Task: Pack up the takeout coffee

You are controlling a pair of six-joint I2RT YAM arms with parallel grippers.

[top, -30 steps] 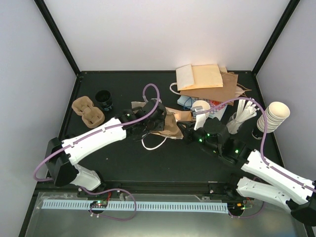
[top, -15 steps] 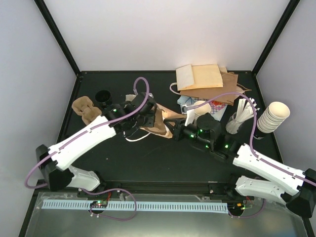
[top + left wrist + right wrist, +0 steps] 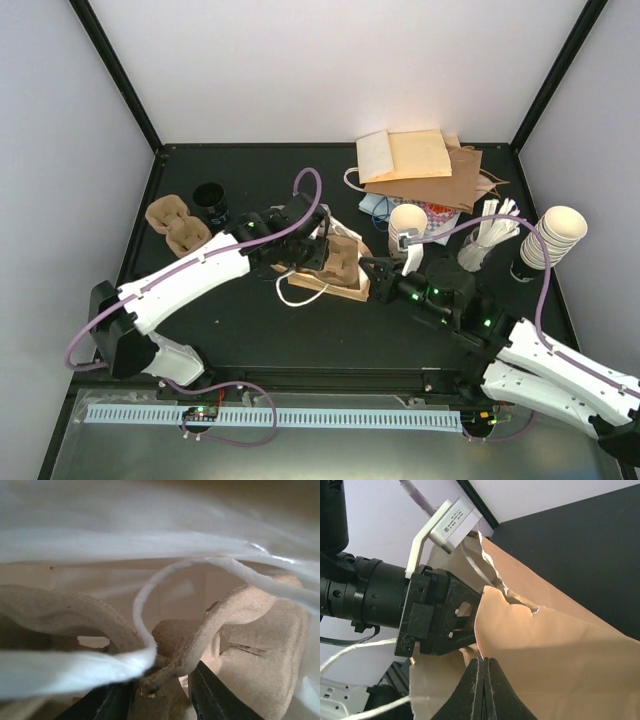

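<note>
The brown paper bag (image 3: 345, 268) lies open at mid-table with a pulp cup tray (image 3: 240, 630) inside it. My left gripper (image 3: 320, 250) reaches into the bag's mouth. It is shut on the tray's middle ridge (image 3: 172, 667), and a white string handle (image 3: 145, 625) loops across that view. My right gripper (image 3: 369, 276) is shut on the bag's torn edge (image 3: 520, 630), jaws pressed together on the paper. A small black-topped cup (image 3: 212, 200), possibly the takeout coffee, stands at the back left, apart from both grippers.
One two-cup pulp tray lies at the back left. Flat brown bags (image 3: 420, 160) are piled at the back right. A stack of cream cups (image 3: 407, 220) stands by my right arm. A holder of white sticks (image 3: 488, 236) and stacked cream cups (image 3: 557, 235) are at the right.
The bag, with the tray in it, swung back and left, then came right and nearer. Both arms moved with it, keeping their grips.
</note>
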